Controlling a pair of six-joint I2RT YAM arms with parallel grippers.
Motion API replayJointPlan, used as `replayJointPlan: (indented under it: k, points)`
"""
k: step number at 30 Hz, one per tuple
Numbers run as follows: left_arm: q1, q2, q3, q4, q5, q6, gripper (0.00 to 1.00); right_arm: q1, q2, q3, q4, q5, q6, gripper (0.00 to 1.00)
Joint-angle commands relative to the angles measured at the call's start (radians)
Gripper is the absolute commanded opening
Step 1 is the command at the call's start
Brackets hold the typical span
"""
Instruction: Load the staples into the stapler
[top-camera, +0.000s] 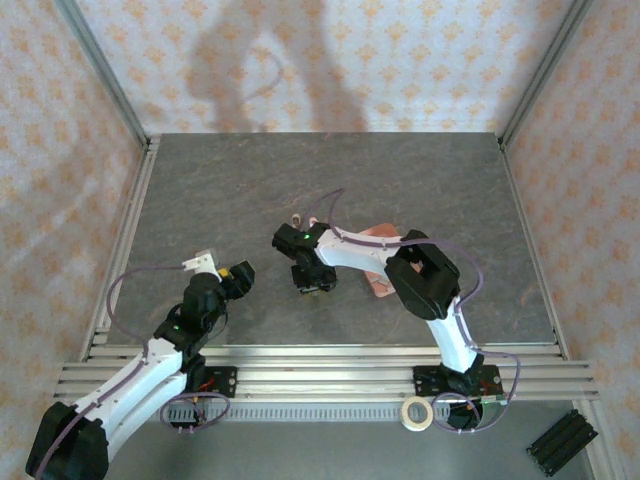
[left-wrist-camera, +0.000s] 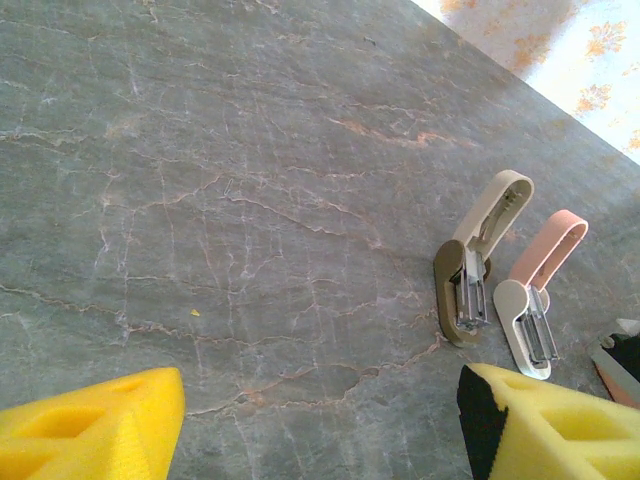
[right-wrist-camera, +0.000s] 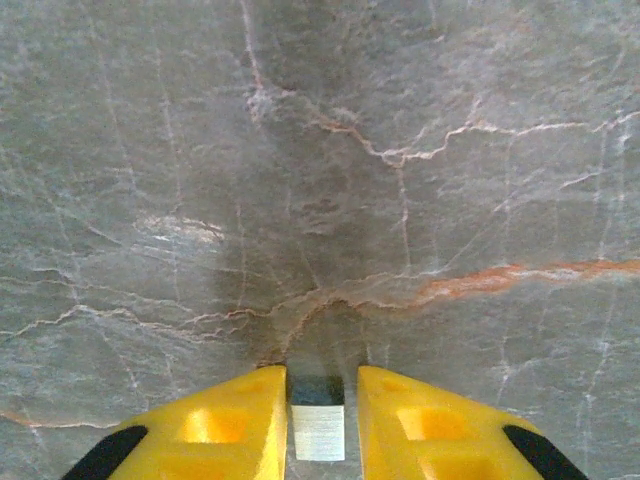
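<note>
Right wrist view: your right gripper stands narrow. Its two yellow fingers stand on either side of a small grey staple block. You cannot tell whether the block is clear of the table.

Left wrist view: your left gripper stands wide and holds nothing.
- Stapler: pink and white, lying ahead of this gripper just past its right finger, hinged apart with the metal channel showing.
- Beige stapler: just beside the pink one on the side toward the gripper's middle, not touching it.

Top external view: the right gripper points down at the table, with both staplers near and just beyond it, farther from the arm bases. A salmon tray lies partly under the right forearm.

Step in hand, as a judgement: picking up the staples. Loading is not yet done, and no block can be seen in the channel.

Next move calls for:
- carrying the block forward of the right gripper to the pink stapler
- lining its long side up with the narrow channel
- lowering it in level

A steadying hold from the left gripper may help, since so light a stapler could skid.

Edges and room:
- bare table lies ahead of and to either side of both grippers
- the tightest spot is the gap between the two staplers
- the side rails and walls stand well apart from the work
</note>
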Motion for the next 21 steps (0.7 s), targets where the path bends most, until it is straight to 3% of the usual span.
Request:
replayJointPlan:
  k: [1, 7, 14, 21]
  points:
    - [0.010, -0.014, -0.016, -0.011, -0.041, 0.016, 0.73, -0.005, 0.035, 0.008, -0.016, 0.069, 0.021, 0.22]
    - [0.010, -0.030, -0.015, -0.024, -0.045, 0.028, 0.74, -0.005, -0.019, -0.016, 0.056, 0.098, 0.039, 0.19]
    - [0.010, -0.027, -0.020, -0.011, -0.049, 0.033, 0.73, -0.015, -0.163, -0.109, 0.268, 0.183, 0.064, 0.17]
    - [0.010, -0.021, -0.024, 0.002, -0.055, 0.048, 0.74, -0.021, -0.188, -0.117, 0.396, 0.282, 0.054, 0.17]
